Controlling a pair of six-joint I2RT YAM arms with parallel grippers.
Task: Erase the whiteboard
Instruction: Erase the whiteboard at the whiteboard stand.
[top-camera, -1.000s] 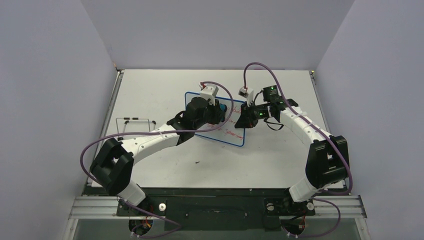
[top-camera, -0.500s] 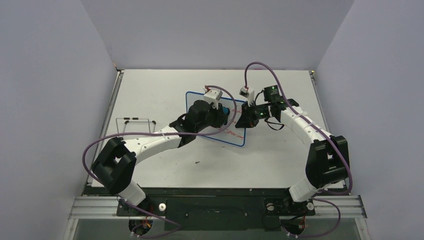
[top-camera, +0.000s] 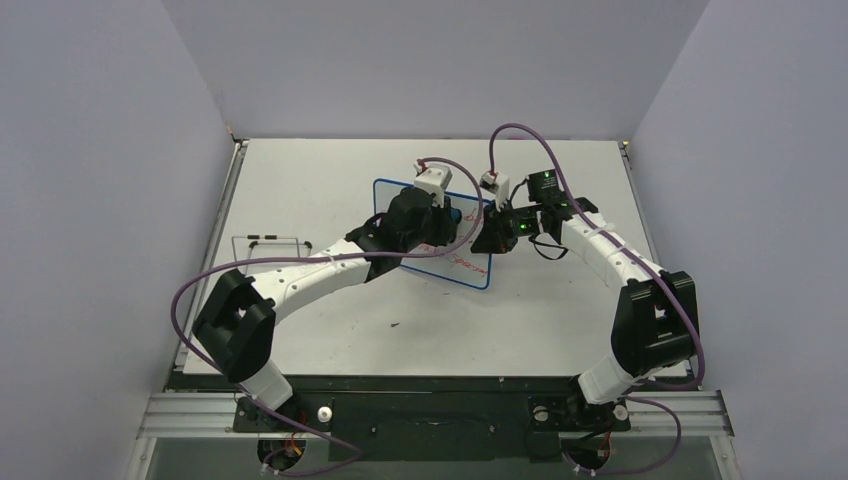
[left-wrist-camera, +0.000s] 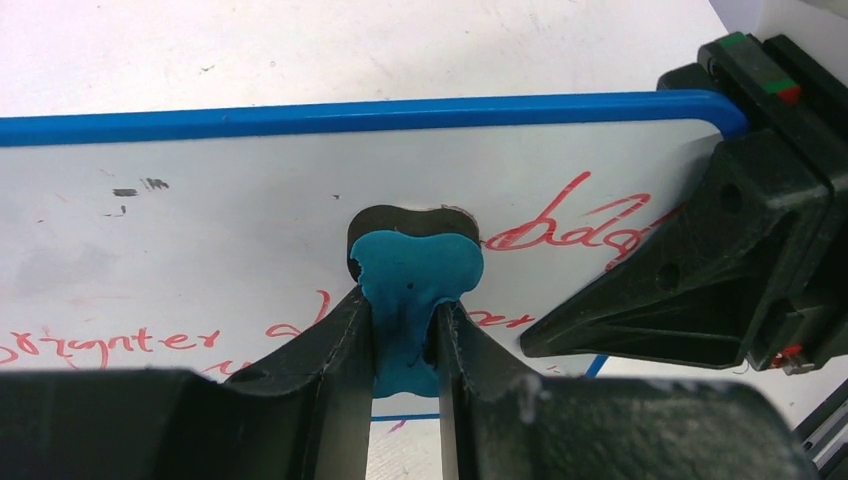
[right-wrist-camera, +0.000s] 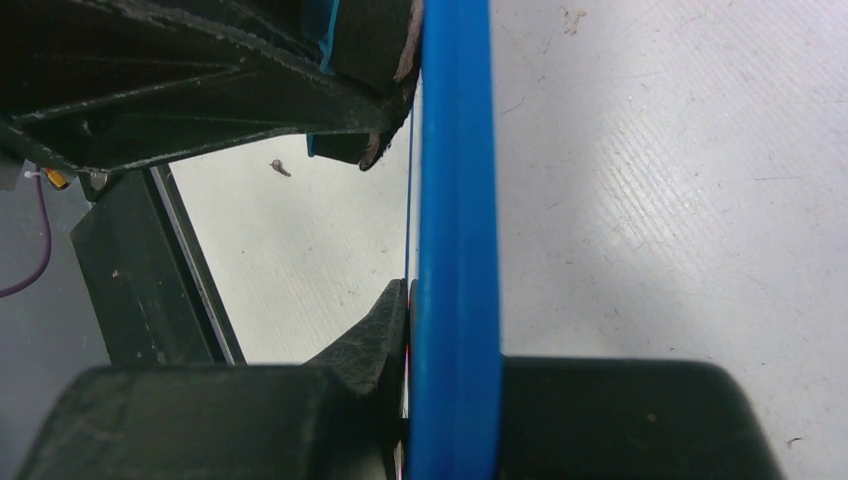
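While your right gripper (top-camera: 489, 236) clamps the whiteboard's right-hand rim over the worktop's middle, left gripper (left-wrist-camera: 405, 320) pinches eraser (left-wrist-camera: 418, 270): wiping underway; next, sweep it across the red writing (left-wrist-camera: 560, 215).

I work in a lab test booth, not a home. A white table (top-camera: 300, 180) is boxed in by plain grey-violet walls (top-camera: 430, 60). My left arm (top-camera: 300, 275) and right arm (top-camera: 610, 255) are bolted by an aluminium rail (top-camera: 190, 415) at its near edge (purple cables (top-camera: 520, 127) loop loose above).
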